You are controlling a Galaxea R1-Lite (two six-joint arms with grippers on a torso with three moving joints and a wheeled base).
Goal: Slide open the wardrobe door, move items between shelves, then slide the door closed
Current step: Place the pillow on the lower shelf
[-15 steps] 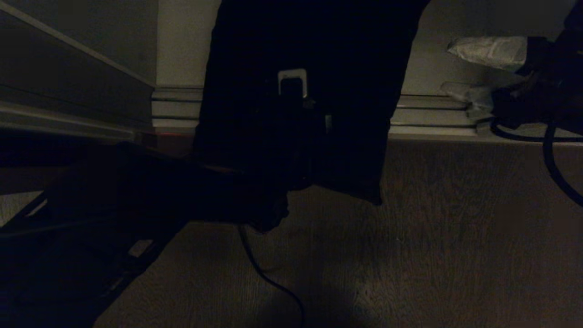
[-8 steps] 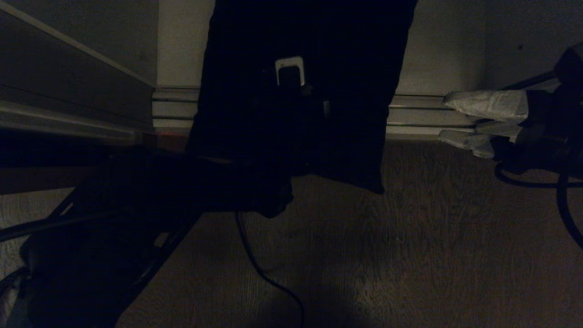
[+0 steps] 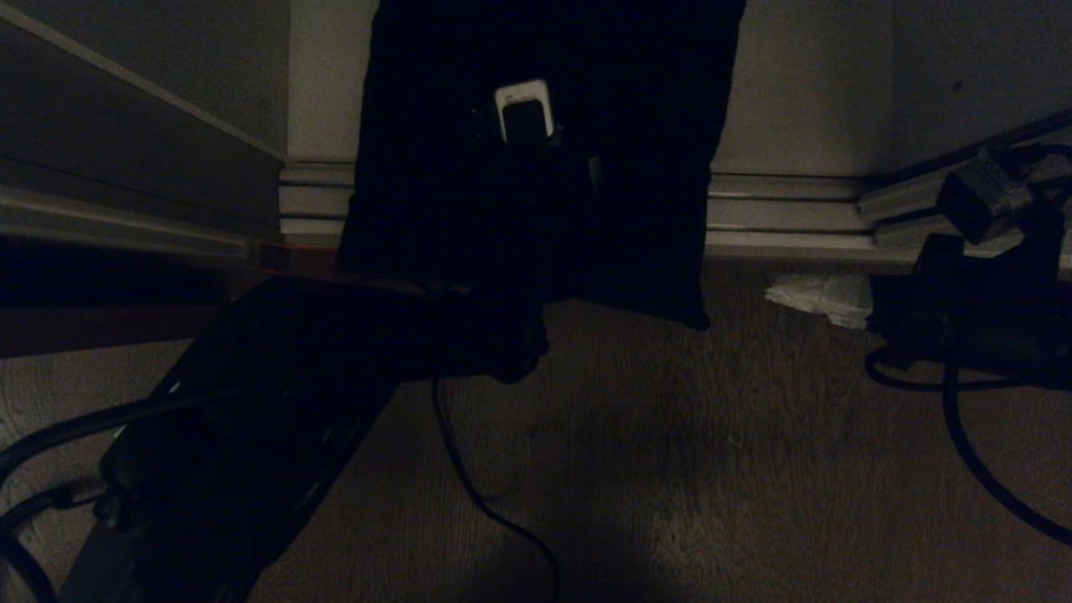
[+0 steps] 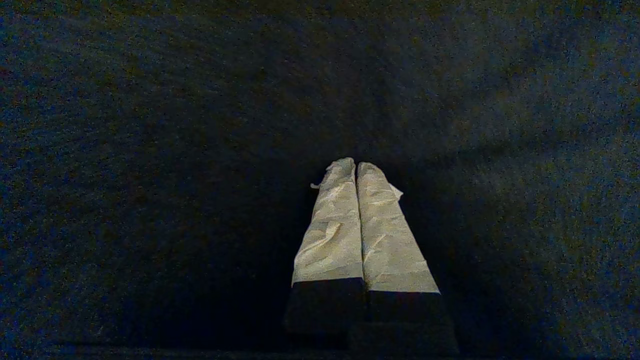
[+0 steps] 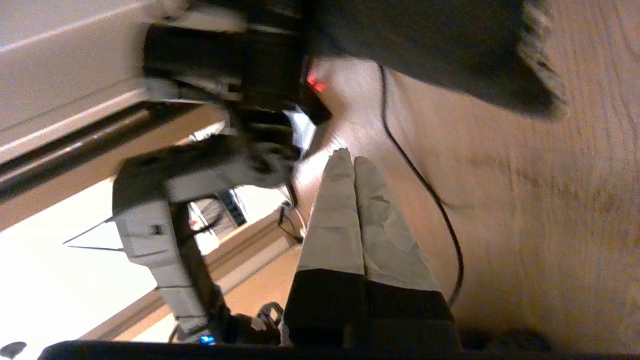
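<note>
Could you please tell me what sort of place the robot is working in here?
Probably a dim room in a home, beside a fitted wardrobe: a brown wood-grain plank floor, a ribbed pale metal floor track along the pale wall, and a dark square fabric cushion held up.

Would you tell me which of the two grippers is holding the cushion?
The left gripper, pinching the plain black square fabric cushion; the right gripper is shut on nothing.
</note>
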